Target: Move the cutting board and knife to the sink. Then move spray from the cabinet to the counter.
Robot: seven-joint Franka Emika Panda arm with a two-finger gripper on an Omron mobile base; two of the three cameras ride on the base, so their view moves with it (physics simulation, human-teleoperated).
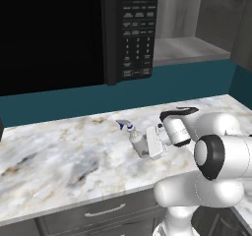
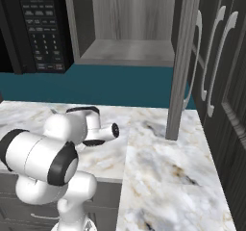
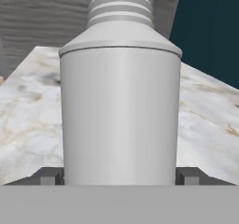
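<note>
I am on the last part of the job, as I judge it: the spray [image 1: 137, 140] is out of the cabinet [image 2: 127, 52] and low over the desk [image 1: 59, 151], near its middle and just left of my wrist. My pincer [image 1: 143, 150] is clamped on the bottle's pale grey body. In the hand view a dark tip sits flush against each side of it, and the jaws stand wide because the bottle is wide. The bottle leans, with its white trigger head and blue nozzle pointing up and to the left, towards the far wall. I cannot tell whether its base touches the marble or hangs just above it. The next move, I think, calls for bringing the bottle upright, lowering it until the base sits flat, then parting the jaws and backing away without knocking it over. A round, smooth body held this low could tip on release. The desk is white-grey marble with brownish veins and sits over grey drawers [image 1: 103, 211] with metal handles. Behind it runs a teal wall [image 1: 74, 104]. Above are a black microwave [image 1: 138, 33] on the left and the open wood-grain niche to its right, its light shelf bare. Tall dark cupboard doors [image 2: 216, 57] stand at the far right.
</note>
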